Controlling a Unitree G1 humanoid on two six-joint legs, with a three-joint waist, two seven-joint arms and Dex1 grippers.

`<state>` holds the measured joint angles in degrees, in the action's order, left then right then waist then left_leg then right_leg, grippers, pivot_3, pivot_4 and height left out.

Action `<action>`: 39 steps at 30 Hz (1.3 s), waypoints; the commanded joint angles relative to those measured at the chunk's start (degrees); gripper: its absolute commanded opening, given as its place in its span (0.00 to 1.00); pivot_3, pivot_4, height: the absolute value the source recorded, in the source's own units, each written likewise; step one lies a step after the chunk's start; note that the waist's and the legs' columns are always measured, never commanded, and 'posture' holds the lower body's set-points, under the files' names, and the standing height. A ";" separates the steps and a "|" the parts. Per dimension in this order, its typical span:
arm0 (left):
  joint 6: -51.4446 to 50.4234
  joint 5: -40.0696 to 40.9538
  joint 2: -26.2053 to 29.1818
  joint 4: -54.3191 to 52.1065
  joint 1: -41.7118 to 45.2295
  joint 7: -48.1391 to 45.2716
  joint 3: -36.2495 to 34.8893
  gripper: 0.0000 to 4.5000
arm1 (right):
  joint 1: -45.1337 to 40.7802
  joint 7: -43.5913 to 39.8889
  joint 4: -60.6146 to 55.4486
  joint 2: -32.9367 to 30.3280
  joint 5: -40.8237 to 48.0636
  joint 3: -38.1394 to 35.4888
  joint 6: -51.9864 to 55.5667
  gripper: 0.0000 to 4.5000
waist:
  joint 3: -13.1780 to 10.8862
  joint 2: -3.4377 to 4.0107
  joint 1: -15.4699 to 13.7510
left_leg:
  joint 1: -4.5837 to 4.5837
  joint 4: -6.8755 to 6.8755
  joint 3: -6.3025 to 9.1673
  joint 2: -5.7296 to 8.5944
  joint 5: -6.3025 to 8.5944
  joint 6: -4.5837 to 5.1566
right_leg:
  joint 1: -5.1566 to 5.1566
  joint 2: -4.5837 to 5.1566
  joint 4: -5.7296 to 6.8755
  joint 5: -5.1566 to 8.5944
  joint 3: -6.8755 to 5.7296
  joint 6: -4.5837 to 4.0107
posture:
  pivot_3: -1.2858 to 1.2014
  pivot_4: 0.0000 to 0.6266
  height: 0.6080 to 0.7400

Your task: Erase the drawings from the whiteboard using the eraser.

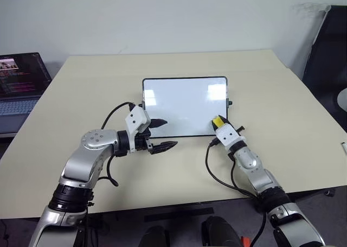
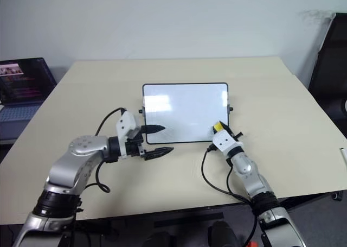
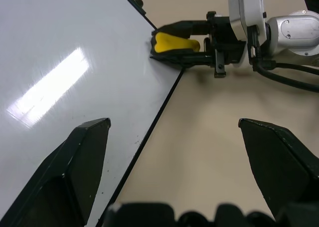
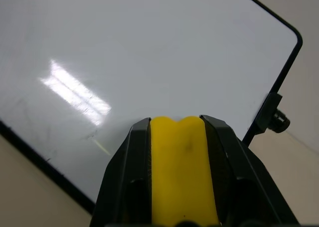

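Note:
The whiteboard (image 1: 184, 103) stands upright in the middle of the table, a glossy white face in a thin black frame. The drawings are out of view; the face looks plain white with faint smears near its lower edge (image 4: 55, 137). My right gripper (image 1: 218, 122) is shut on the yellow eraser (image 1: 217, 120), which rests at the board's lower right corner (image 3: 172, 42). The eraser (image 4: 182, 172) sits squeezed between the two black fingers. My left gripper (image 1: 169, 133) stands open at the board's lower left edge, one finger in front of the white face and one over the table (image 3: 173, 123).
A beige table (image 1: 81, 84) carries the board. An open laptop (image 1: 19, 84) sits at the far left, off the table's edge. A dark chair (image 1: 331, 46) stands at the far right. A black cable (image 1: 217, 173) loops on the table by my right arm.

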<state>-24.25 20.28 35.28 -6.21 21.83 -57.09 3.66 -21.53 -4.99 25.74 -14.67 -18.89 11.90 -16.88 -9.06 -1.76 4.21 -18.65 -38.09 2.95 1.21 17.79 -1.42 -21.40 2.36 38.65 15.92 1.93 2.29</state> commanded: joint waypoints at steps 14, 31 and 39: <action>1.59 0.55 0.61 -0.96 -1.09 -0.45 -0.82 1.00 | 3.47 -9.34 -29.06 2.05 5.85 -3.18 25.50 0.25 | -0.35 0.12 -0.86 | -0.88 0.14 0.03 -0.02 0.01 -0.01 | -0.94 0.14 -0.11 -0.02 -0.01 -0.01 | 0.52 0.24 1.00; 1.22 0.82 0.35 -2.17 -1.80 0.12 -0.64 1.00 | 1.37 -10.00 -20.15 -2.46 1.05 0.28 25.70 0.25 | -0.35 0.13 -1.47 | -2.13 0.13 0.19 0.07 0.09 0.00 | -1.86 0.38 -0.55 -0.04 -0.37 0.03 | 0.52 0.24 1.00; 0.59 1.01 0.16 -2.54 -1.29 0.37 -0.38 1.00 | 3.36 -10.55 -21.90 -5.03 1.26 -1.27 28.51 0.25 | -0.33 0.12 -1.55 | -2.13 0.02 0.33 0.08 0.06 0.03 | -1.73 0.46 -0.49 -0.13 -0.81 0.05 | 0.52 0.24 1.00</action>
<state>-23.67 20.31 35.49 -6.57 19.97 -56.87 4.11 -19.14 -15.73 1.34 -18.88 -17.18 12.38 8.08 -9.39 -1.63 2.66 -20.78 -38.08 3.29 1.30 17.85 -1.39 -23.11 2.83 38.16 15.78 1.09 2.34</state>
